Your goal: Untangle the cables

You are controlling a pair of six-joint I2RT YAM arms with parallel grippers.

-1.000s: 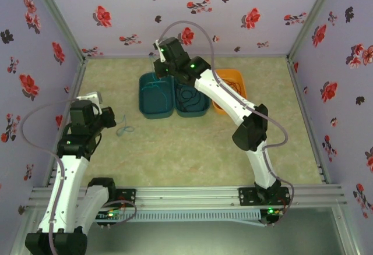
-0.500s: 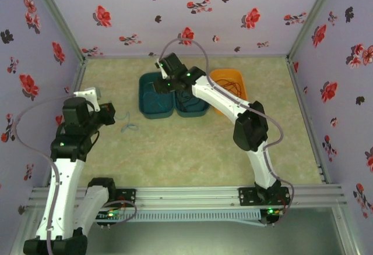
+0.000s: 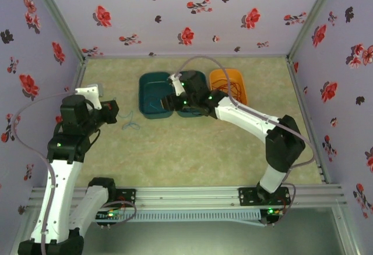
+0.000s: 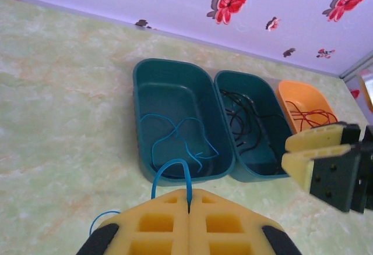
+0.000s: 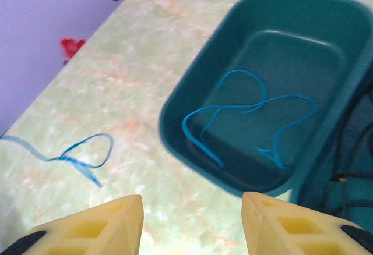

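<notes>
one blue cable [image 4: 173, 161] in left pincer [image 4: 189, 195]; right pincer [image 5: 191, 205] agape

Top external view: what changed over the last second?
The right arm's tool, open, swung from the back wall down to the near side of the teal bins. The left tool, shut on the blue cable, shifted only slightly. The teal bins and orange bin stayed put.
</notes>
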